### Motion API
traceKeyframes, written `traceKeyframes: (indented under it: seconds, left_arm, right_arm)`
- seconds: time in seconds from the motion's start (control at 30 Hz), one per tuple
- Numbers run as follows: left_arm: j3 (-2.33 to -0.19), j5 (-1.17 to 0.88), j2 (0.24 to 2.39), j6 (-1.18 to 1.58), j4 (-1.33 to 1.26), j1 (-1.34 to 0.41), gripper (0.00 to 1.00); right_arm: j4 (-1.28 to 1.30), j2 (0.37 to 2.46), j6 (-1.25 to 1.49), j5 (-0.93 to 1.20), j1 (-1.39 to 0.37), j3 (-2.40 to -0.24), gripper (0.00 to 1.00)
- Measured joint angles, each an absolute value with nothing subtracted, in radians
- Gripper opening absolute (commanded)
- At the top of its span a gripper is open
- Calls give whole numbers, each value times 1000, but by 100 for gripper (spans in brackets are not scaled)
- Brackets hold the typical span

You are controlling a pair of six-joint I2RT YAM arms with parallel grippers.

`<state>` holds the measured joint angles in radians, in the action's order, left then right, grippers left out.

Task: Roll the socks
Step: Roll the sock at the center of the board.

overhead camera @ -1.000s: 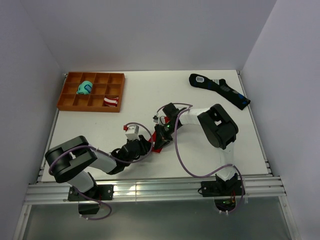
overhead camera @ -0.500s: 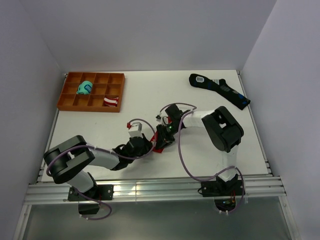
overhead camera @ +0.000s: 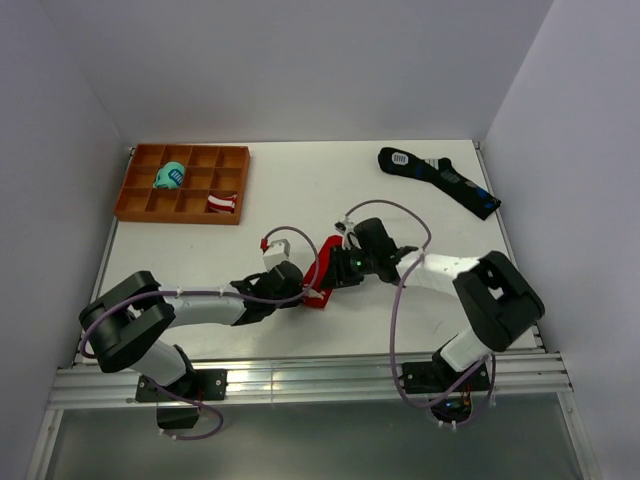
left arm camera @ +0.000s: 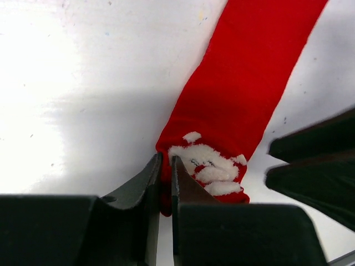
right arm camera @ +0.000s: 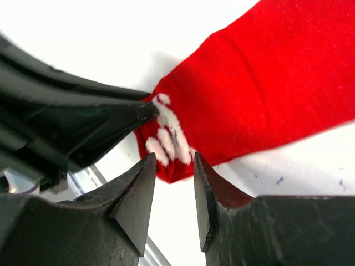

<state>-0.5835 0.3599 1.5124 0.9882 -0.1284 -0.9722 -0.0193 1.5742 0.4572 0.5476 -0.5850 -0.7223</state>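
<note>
The red socks (overhead camera: 325,268) lie as a narrow strip at the table's middle, with the white motif at the near end. In the left wrist view the socks (left arm camera: 249,83) run from the upper right down to the motif (left arm camera: 208,166). My left gripper (left arm camera: 166,169) is shut on the edge of that end, and it also shows in the top view (overhead camera: 300,292). In the right wrist view my right gripper (right arm camera: 173,172) is open, its fingertips (right arm camera: 145,166) either side of the same end of the socks (right arm camera: 266,105), just short of the cloth. It shows in the top view (overhead camera: 338,276).
An orange compartment tray (overhead camera: 130,200) stands at the back left with a teal bundle (overhead camera: 170,177) and a small red-and-white striped bundle (overhead camera: 222,203). Long black socks (overhead camera: 438,180) lie at the back right. The metal rail (overhead camera: 300,380) runs along the near edge.
The right arm has swung out to the right and risen, and its gripper has shifted right. The left gripper has closed on the sock end. The red socks now lie stretched out.
</note>
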Motion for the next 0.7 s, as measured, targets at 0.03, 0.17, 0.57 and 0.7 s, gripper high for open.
traceKeyframes:
  seconds: [0.03, 0.17, 0.57, 0.7]
  left_arm:
    - [-596, 356, 1513, 991, -99, -972, 0]
    - [-640, 344, 1517, 1012, -1, -972, 0]
    - [-696, 257, 1557, 1043, 42, -960, 0]
    - [-698, 214, 1557, 1045, 44, -941, 0]
  right_arm:
    - [-68, 1540, 467, 531, -591, -684, 41]
    - [-261, 1428, 501, 470, -645, -550, 41]
    - [-715, 1284, 554, 311, -825, -252, 40]
    - [-783, 1314, 557, 237, -859, -236, 37]
